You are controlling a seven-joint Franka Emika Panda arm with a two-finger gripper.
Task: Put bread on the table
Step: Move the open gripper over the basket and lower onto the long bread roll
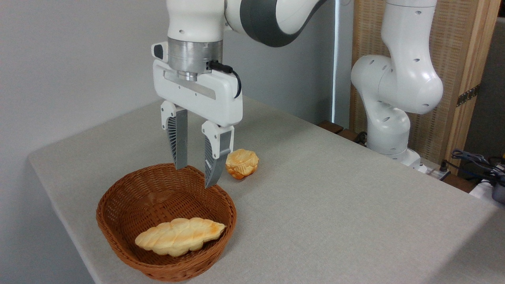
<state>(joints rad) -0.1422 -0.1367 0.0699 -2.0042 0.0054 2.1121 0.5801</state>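
The arm reaches down from above; its gripper point(194, 176) hangs spread and empty over the basket's point(118, 230) far rim. The bread point(179, 236) lies inside.

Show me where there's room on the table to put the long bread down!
Bare table lies right of the basket, in front of the bun. It is crowded at the basket's back rim, where the open gripper hangs beside the bun. The bread lies in the basket.
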